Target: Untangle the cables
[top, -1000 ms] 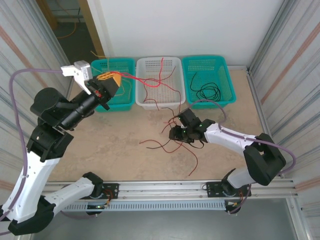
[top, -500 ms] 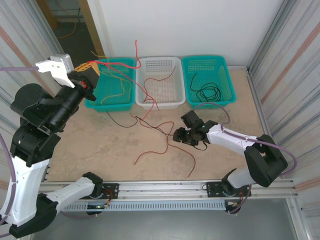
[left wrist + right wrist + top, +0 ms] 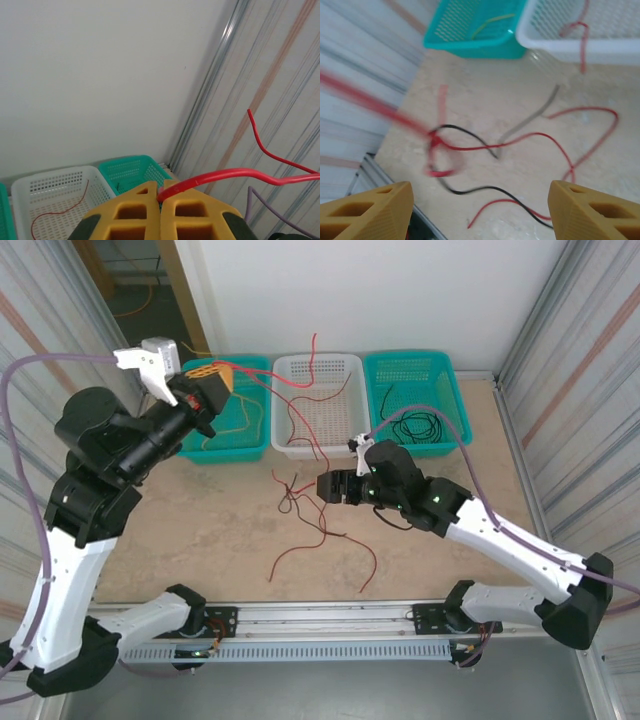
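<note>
Right gripper (image 3: 328, 487) shifted left, jaws spread wide, left gripper (image 3: 160, 197) pinching red cable (image 3: 225, 175) up close, overhead tracing it across white basket (image 3: 300, 448), tangle (image 3: 436, 141) on table (image 3: 200, 530).

Black joints and white shells mark the left arm (image 3: 65, 580) and right arm (image 3: 510, 545), both trailing lilac-grey hoses (image 3: 420, 408); the left claw (image 3: 160, 194) and right claw (image 3: 480, 210) bear cut-out orange-yellow fingers (image 3: 192, 215)
</note>
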### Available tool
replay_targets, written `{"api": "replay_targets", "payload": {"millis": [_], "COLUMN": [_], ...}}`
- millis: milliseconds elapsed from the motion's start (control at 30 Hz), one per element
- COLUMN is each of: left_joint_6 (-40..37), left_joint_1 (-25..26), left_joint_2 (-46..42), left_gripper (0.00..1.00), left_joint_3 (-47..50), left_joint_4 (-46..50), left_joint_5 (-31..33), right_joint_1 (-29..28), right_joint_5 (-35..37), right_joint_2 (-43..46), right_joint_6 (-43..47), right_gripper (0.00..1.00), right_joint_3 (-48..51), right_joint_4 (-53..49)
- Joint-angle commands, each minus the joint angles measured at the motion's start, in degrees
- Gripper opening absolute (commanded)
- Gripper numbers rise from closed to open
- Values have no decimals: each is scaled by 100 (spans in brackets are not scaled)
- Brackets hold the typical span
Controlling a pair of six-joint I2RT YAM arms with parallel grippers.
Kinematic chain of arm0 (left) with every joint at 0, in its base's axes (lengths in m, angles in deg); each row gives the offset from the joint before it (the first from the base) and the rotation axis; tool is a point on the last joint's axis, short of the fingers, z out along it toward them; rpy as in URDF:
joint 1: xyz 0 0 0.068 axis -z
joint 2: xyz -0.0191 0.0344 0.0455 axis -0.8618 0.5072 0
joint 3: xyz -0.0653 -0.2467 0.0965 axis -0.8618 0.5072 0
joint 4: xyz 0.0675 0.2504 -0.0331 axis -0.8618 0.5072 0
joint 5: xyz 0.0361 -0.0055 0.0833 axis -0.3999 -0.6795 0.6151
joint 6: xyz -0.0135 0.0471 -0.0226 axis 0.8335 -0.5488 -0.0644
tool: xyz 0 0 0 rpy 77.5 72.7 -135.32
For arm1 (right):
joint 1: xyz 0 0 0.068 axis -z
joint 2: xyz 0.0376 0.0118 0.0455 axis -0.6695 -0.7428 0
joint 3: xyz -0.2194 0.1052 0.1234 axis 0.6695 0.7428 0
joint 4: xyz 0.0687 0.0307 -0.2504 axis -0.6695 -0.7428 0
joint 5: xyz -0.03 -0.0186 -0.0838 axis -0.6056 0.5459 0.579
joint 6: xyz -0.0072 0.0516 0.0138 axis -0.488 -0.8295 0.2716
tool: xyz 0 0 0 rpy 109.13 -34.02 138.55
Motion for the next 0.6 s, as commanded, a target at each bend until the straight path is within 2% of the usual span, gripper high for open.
{"api": "replay_targets", "payload": {"millis": [0,167,267,467,533,567], "left_joint_6": [374,737,981,1048,1133,1166], "left_joint_1": [-16,-16,-16,-25,-25,-25], "left_joint_2": [84,253,326,440,475,483], "left_gripper": [0,0,0,0,0,0], "left_joint_3": [-144,-305,-392,-640,-678,-667], "left_joint_4": [-527,-898,-1122,-1095,-1143,-1193], "left_joint_5": [-348,-632,-815,-752,-809,-812], "right_joint_1": [-178,-332,-290,-29,45,105], "right_joint_5": [-133,-197,449,362,340,309], "right_joint_2": [-221,-477,-812,-1153,-1343,-1422], "right_joint_6": [529,476,245,-113,-222,-308], "right_gripper": [71,72,70,66,59,52], "right_joint_3": [60,467,495,926,958,987], "right_joint_4": [437,1089,880,1455,1491,1525]}}
